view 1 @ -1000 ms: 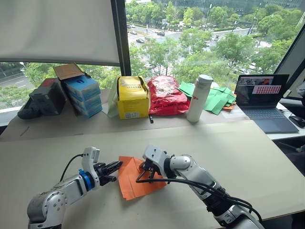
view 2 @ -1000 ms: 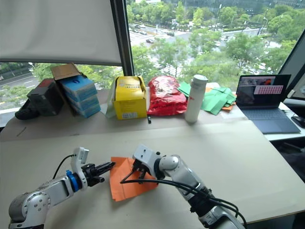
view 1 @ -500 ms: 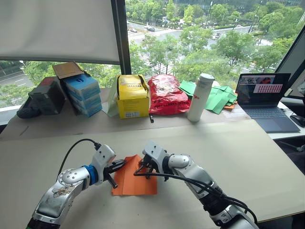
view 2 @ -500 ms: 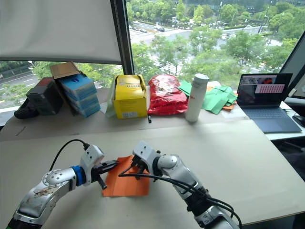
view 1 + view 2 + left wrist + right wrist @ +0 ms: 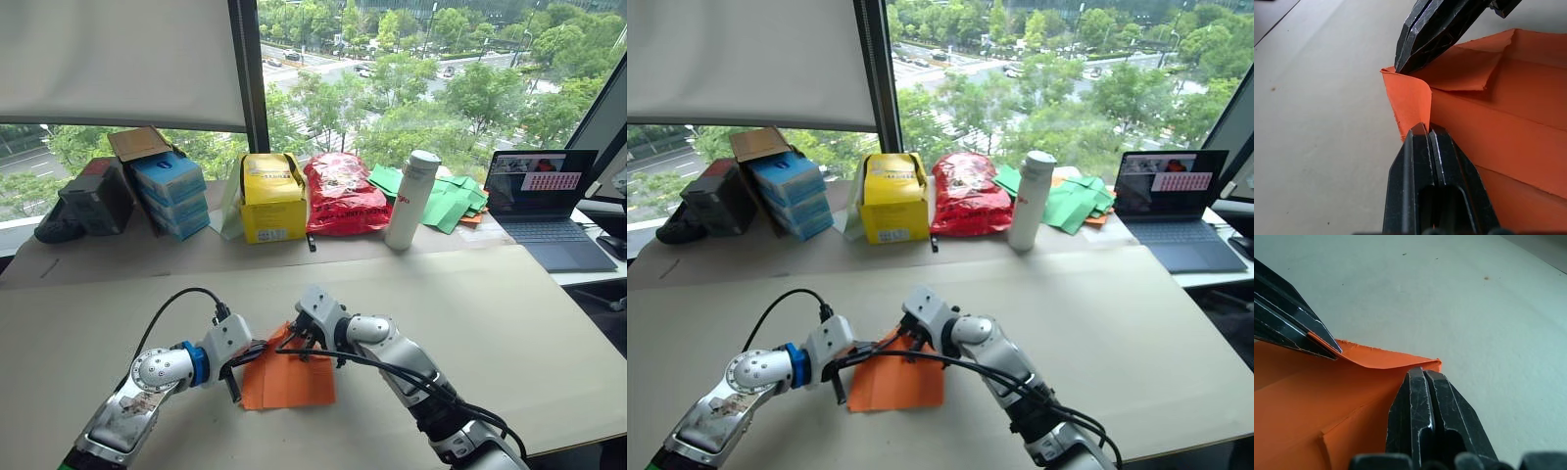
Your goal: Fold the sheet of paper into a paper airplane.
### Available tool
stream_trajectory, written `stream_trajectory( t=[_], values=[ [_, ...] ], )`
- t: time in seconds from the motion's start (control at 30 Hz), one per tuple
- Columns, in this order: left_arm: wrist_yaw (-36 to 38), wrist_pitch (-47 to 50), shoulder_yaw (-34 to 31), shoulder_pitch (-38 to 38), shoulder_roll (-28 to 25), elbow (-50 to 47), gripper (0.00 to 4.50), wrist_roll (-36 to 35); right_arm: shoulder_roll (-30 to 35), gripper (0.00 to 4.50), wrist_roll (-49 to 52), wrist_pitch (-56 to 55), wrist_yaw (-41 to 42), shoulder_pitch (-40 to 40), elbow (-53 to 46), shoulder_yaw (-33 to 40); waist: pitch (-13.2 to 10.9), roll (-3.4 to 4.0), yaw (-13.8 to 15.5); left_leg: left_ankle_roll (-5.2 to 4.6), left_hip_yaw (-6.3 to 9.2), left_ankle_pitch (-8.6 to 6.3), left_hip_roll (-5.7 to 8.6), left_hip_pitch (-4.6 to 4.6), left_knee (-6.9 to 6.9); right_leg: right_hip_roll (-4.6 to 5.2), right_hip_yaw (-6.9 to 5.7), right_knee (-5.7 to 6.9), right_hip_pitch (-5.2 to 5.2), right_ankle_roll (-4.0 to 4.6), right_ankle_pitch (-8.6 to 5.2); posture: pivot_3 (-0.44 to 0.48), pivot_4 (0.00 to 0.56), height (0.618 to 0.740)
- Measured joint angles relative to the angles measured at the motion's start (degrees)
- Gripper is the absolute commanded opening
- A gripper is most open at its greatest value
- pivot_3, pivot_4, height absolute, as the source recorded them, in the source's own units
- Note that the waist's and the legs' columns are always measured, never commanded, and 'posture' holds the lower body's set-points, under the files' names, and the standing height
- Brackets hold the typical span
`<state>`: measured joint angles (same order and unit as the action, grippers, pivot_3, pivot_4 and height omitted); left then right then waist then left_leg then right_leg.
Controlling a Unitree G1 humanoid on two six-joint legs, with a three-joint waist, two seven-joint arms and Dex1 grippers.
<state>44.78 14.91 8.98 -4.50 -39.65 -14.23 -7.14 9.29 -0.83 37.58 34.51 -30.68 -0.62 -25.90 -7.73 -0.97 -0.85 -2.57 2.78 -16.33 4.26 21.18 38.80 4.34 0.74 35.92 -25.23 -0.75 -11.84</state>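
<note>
Left eye view: the thin bright orange sheet of paper [image 5: 289, 376], creased and partly folded, lies on the pale tabletop [image 5: 509, 323] between the two arms. The left gripper [image 5: 249, 355] meets its left edge; the right gripper [image 5: 299, 345] sits at its far corner. Along the window side stand a stack of blue cartons [image 5: 171, 196] with a brown cardboard flap open on top, a black case [image 5: 93, 201], a yellow box [image 5: 271, 201] whose contents cannot be seen, a crinkly red plastic bag [image 5: 340, 194], a white cylindrical bottle [image 5: 410, 201], loose green paper pieces [image 5: 449, 201] and an open dark laptop [image 5: 549, 206].

Right eye view: same layout; here the sheet's left edge visibly lifts off the table toward the left gripper.

Left wrist view: the left gripper's fingers [image 5: 1422, 161] are pressed together, pinching a curled-up flap at the sheet's corner. The right gripper's black tips come in from the opposite side, also together, touching the same raised corner. A folded triangular flap and long creases run across the sheet.

Right wrist view: the right gripper's fingers [image 5: 1427, 411] are closed on the sheet's edge just beside its corner; the left gripper's tips clamp the paper's rim close by.
</note>
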Motion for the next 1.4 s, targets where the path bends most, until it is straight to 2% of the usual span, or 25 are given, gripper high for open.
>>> stream_trajectory(
  t=[0.33, 0.6, 0.77, 0.97, 1.27, 1.3, 1.4],
  values=[
    [0.9, -6.4, 2.5, -1.1, -0.5, 2.5, 0.03, 5.8, -0.2, 0.0, 0.0, 0.0, -0.8, 1.2, -0.3, 0.0, 0.0, 0.01, 0.0, -0.07, 0.0, -0.04, 0.0, -0.01, 0.02, -0.01, -0.06, 0.02, 0.02, 0.0, 0.0, 0.0, 0.15, 0.74],
    [1.5, -7.6, 2.8, -1.6, -0.5, 3.0, 0.03, 7.5, 3.8, 0.0, 0.5, 0.0, 0.3, 5.6, -7.5, 0.6, 0.0, 0.01, 0.1, -0.13, -0.01, -0.07, 0.01, -0.02, 0.04, -0.01, -0.11, 0.02, 0.04, -0.01, 0.0, 0.0, 0.15, 0.74],
    [2.0, -8.5, 2.8, -1.8, -0.5, 3.3, 0.03, 8.1, 3.3, 0.0, 2.1, -1.5, 0.0, 6.2, -9.0, 3.2, 0.0, 0.01, 0.1, -0.12, -0.01, -0.06, 0.01, -0.07, 0.04, -0.02, -0.12, 0.05, 0.07, -0.01, 0.0, 0.0, 0.15, 0.74],
    [2.4, -10.0, 3.7, -1.9, -0.5, 3.7, 0.03, 9.4, -1.0, 0.0, 1.9, -5.8, -1.0, 3.7, -6.1, 3.2, 0.0, 0.01, 0.1, -0.13, 0.0, -0.06, 0.01, -0.09, 0.04, -0.02, -0.13, 0.07, 0.08, -0.01, 0.0, 0.0, 0.15, 0.74],
    [3.0, -10.9, 3.7, -1.8, -0.6, 3.7, 0.03, 9.7, 0.3, 0.0, -1.9, -6.5, -1.1, 2.4, 2.0, -0.3, 0.0, 0.03, 0.1, -0.12, -0.05, -0.06, 0.03, -0.11, 0.04, -0.01, -0.14, 0.07, 0.08, -0.01, 0.0, 0.0, 0.15, 0.74],
    [3.2, -10.9, 3.7, -1.7, -0.6, 3.7, 0.55, 9.7, 0.4, 0.0, -2.2, -6.3, -1.2, 2.4, 2.0, -0.3, 0.0, 0.03, 0.1, -0.13, -0.04, -0.07, 0.02, -0.1, 0.04, -0.02, -0.14, 0.07, 0.08, -0.01, 0.0, 0.0, 0.15, 0.74],
    [4.5, -10.7, 3.3, -1.0, -1.0, 2.5, 1.53, 8.7, 0.6, 0.0, -2.4, -5.9, -1.2, 2.5, 1.5, -0.3, 0.0, 0.03, 0.1, -0.16, -0.04, -0.08, 0.02, -0.11, 0.05, -0.01, -0.14, 0.07, 0.1, -0.01, 0.0, 0.0, 0.15, 0.74]
  ],
)
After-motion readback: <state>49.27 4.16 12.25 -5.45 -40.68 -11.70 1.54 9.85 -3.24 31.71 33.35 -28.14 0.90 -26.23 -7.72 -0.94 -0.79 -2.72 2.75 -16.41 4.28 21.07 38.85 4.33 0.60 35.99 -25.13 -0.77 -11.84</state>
